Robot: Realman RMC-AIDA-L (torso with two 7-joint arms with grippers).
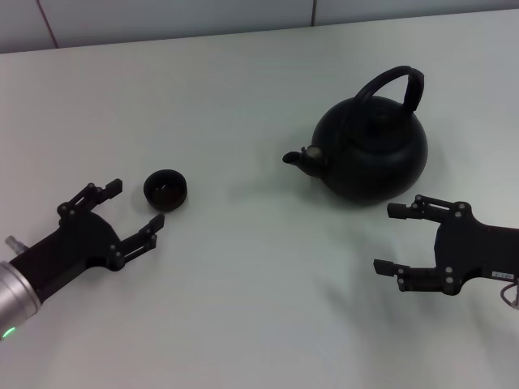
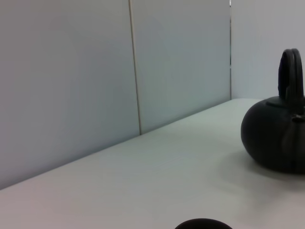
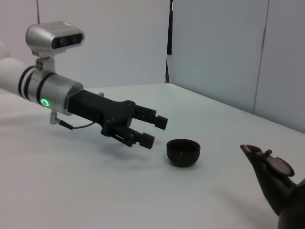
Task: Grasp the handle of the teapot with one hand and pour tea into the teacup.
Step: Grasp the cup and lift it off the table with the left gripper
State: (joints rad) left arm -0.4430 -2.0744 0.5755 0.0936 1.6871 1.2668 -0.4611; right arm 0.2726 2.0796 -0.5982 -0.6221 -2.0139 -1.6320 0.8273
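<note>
teapot (image 1: 373, 146) sits upright on the white table (image 1: 259, 308), on the robot's right side, spout (image 1: 298, 158) pointing toward the robot's left. the handle (image 1: 395, 87) arches over the lid, nothing touching it.

right gripper (image 1: 391, 239) hovers low over the table just on the near side of the teapot, fingers spread wide, empty, its upper finger close to the pot's base but apart from it. it is well below and clear of the handle.

teacup (image 1: 166, 188) stands on the table at the robot's left, well apart from the teapot, out along the line of the spout. dark inside; contents cannot be told.

left gripper (image 1: 130, 211) lies near the table just beside the teacup, fingers released and wide, holding nothing. cup sits just past the fingertips, a narrow gap visible in the right wrist view (image 3: 151, 131). green light lit on that wrist (image 3: 45, 102).

left wrist view: teapot body (image 2: 276, 138) and cup rim (image 2: 202, 224) only.
</note>
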